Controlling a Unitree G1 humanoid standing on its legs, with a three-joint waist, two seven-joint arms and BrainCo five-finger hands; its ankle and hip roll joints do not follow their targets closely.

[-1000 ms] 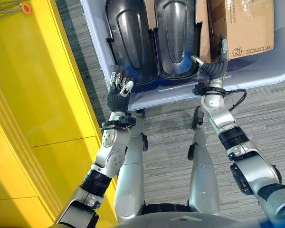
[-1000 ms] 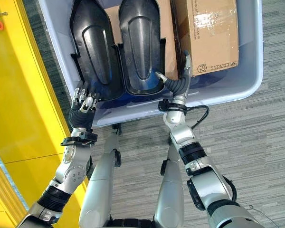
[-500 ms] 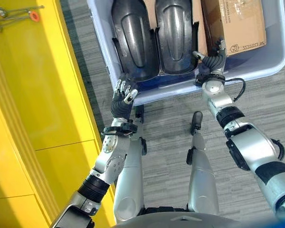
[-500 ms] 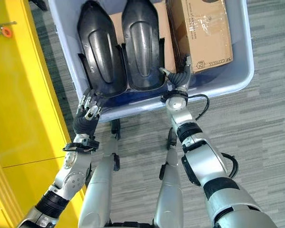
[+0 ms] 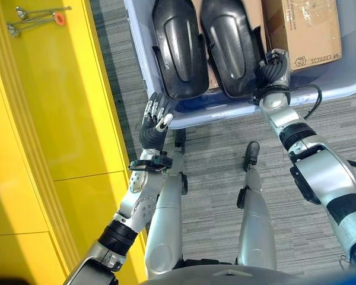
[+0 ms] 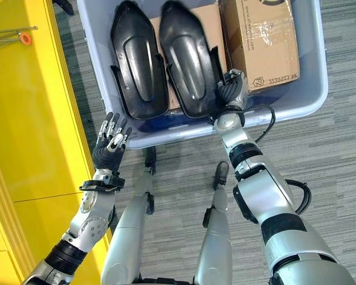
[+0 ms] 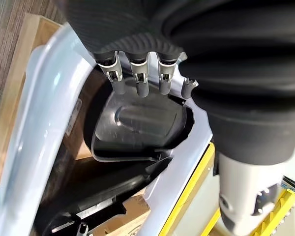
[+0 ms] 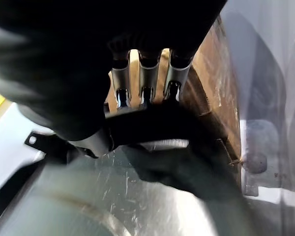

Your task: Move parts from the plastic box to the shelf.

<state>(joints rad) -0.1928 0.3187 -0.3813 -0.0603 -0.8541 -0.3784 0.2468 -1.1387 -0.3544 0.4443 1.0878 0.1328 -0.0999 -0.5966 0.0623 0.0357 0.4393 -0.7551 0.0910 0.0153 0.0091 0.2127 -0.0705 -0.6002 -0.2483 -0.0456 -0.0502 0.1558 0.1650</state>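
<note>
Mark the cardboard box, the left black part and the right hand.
cardboard box (image 6: 262, 37), right eye view, taped top face.
left black part (image 6: 137, 62), right eye view, raised centre.
right hand (image 6: 230, 89), right eye view, ribbed back.

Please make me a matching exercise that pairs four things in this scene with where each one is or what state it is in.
Things:
1. right hand
2. left hand
3. cardboard box
4. yellow shelf

Places or states:
A. at the robot's left, outside the plastic box
B. fingers curled over the edge of a black part
C. fingers straight, outside the near corner of the plastic box
D. in the plastic box, on the robot's right of the two black parts

Pairs: 1-B, 2-C, 3-D, 4-A
</note>
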